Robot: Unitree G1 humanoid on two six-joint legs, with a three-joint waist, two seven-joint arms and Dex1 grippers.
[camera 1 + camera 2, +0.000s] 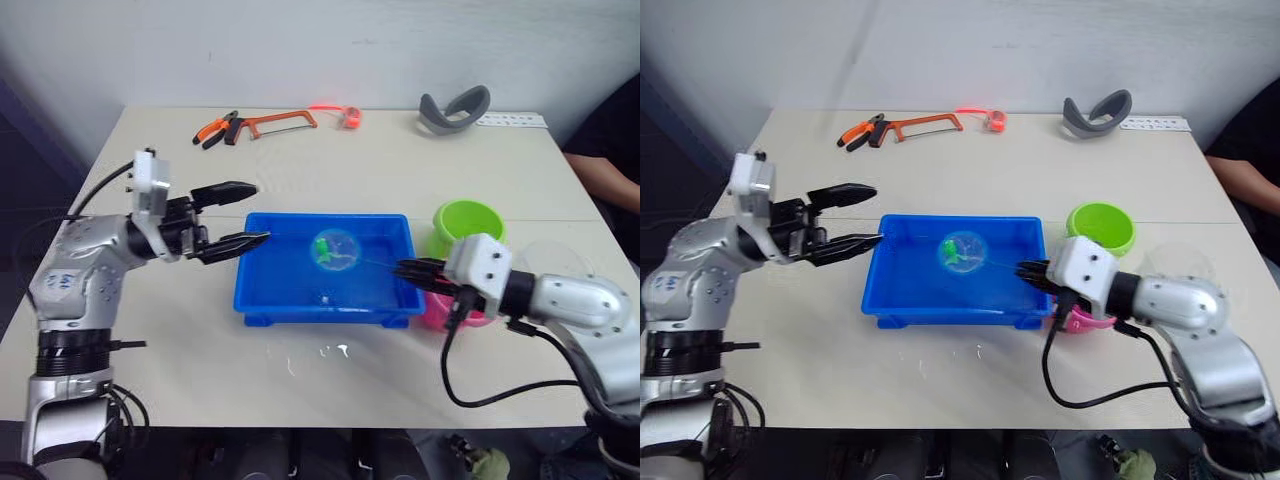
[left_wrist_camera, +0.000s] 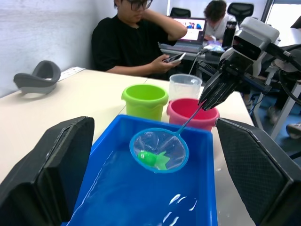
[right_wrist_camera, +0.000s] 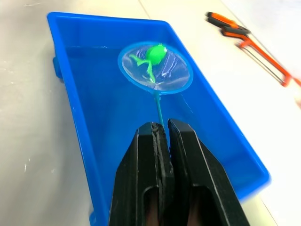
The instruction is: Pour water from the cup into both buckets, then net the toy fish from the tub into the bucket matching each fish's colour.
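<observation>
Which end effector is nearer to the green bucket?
Right. The right end effector is beside the green bucket; the left end effector is beyond the tub's far end.

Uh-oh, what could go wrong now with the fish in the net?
The green fish lies loose in the shallow net, so it might slip out if the net tips. The right claw pinches only the thin handle's end, so it may wobble. The green bucket is past the tub wall, so water may drip.

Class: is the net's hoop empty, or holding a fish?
Holding one: a green fish lies in the net mesh, above the tub.
</observation>
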